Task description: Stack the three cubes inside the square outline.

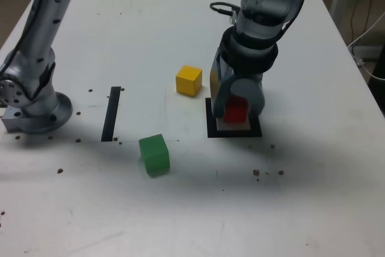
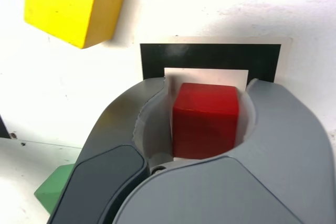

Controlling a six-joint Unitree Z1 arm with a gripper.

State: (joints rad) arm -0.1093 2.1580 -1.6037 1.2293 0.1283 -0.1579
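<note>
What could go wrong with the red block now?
The tool stands close around the red cube, so moving away might nudge it off the white centre of the square outline. The yellow cube sits near the arm, so a sideways swing might bump it.

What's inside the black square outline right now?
Red cube, on the white centre between the fingers. Its underside and the outline's near part are covered in the wrist view.

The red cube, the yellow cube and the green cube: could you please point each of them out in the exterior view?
Red cube [image 1: 236, 112]: exterior view, on its visible side.
Yellow cube [image 1: 188, 81]: exterior view, near its middle.
Green cube [image 1: 156, 162]: exterior view, on its side face.
</note>
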